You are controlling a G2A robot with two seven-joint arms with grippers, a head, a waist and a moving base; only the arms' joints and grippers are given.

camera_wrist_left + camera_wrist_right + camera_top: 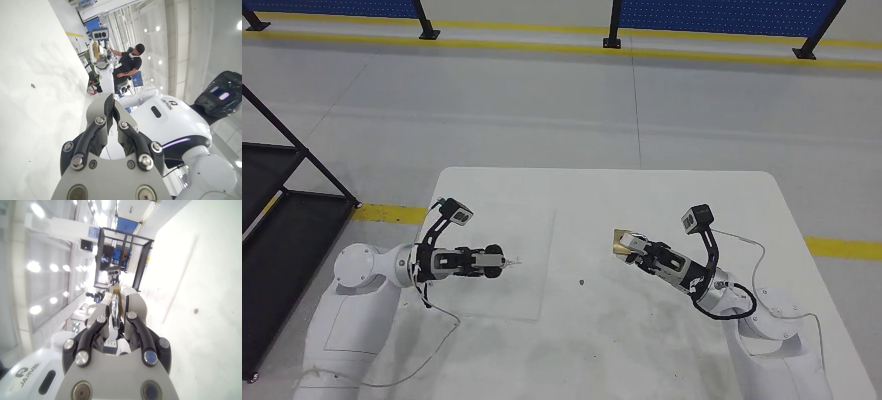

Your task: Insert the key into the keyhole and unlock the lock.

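Between the fingers of the right pincer (630, 246) sits the lock (620, 239), clamped tight over the white table (672, 340) — its brass body sticks out past the fingertips, while the silver shackle (115, 311) lies back toward the wrist, half covered by the pads. Which face bears the keyhole I cannot tell. Well apart and facing it, the left pincer (504, 262) is closed on the key (513, 262), a thin pale sliver jutting from its tip, too small to show any shape; seen from its own wrist, the pads look pressed flat together. A small brown speck (582, 282) lies on the table between the two pincers — touching neither.
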